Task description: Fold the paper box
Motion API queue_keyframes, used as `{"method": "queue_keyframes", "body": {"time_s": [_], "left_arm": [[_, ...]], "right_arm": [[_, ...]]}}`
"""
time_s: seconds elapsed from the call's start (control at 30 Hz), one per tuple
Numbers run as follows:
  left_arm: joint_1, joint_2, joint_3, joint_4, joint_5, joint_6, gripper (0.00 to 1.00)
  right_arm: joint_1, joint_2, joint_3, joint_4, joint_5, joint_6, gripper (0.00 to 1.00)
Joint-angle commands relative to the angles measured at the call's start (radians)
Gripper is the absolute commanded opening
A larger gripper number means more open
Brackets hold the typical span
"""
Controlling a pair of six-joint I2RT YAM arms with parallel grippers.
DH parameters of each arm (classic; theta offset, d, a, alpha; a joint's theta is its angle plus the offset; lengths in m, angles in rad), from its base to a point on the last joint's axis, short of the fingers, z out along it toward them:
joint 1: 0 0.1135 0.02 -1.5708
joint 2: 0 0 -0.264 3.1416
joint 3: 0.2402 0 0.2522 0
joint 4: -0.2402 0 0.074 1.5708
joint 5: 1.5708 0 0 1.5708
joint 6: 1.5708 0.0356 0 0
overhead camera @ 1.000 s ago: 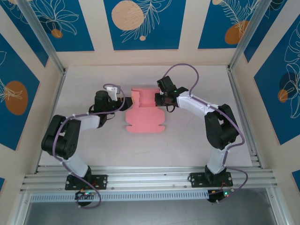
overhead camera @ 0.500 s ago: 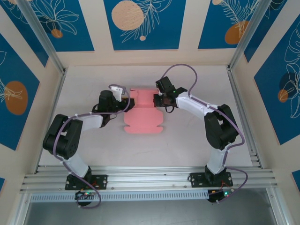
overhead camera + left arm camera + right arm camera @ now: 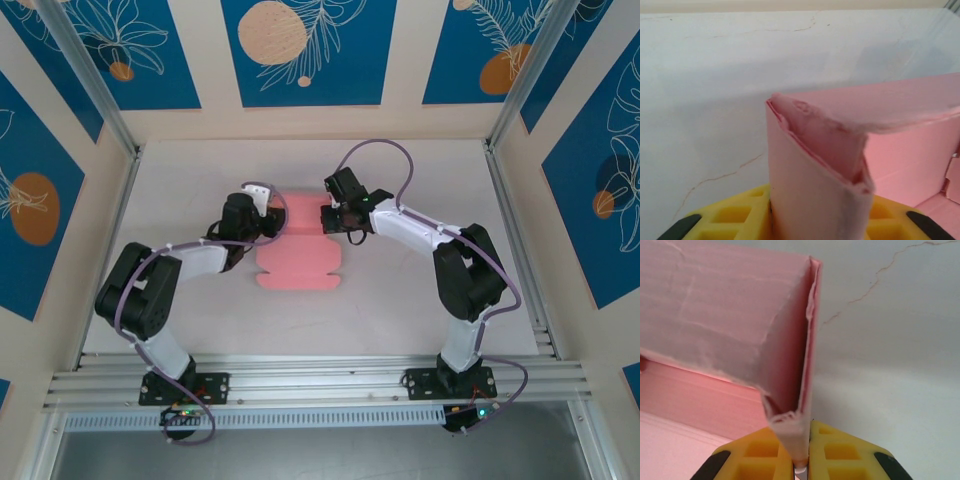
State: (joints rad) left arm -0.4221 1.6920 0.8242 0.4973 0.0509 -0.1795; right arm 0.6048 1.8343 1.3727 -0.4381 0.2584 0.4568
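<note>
On the pale surface (image 3: pixel 400 300), pinched a doubled right edge of the paper box (image 3: pixel 297 258) in the right tool (image 3: pixel 326 219); squeezed its curled left flap in the left tool (image 3: pixel 274 222).

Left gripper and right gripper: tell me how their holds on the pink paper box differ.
The left gripper has a rounded, puffed-open fold of the paper box between its fingers; the right gripper pinches its fold flat. The left gripper's fingers stand wider apart than the right gripper's. Both have yellow fingers and hold raised pink card.
</note>
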Motion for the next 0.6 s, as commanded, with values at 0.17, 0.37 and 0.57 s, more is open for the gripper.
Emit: {"method": "queue_keyframes", "body": {"time_s": [0.17,0.37,0.57], "left_arm": [[-0.049,-0.007,0.053,-0.079,-0.21,0.101,0.18],[-0.051,-0.007,0.068,-0.149,-0.338,0.094,0.17],[-0.073,0.005,0.098,-0.186,-0.5,0.092,0.13]], "right_arm": [[0.018,-0.037,0.047,-0.024,-0.01,0.005,0.13],[0.019,-0.045,0.05,-0.025,-0.006,0.01,0.13],[0.02,-0.066,0.047,-0.014,-0.03,0.027,0.03]]}}
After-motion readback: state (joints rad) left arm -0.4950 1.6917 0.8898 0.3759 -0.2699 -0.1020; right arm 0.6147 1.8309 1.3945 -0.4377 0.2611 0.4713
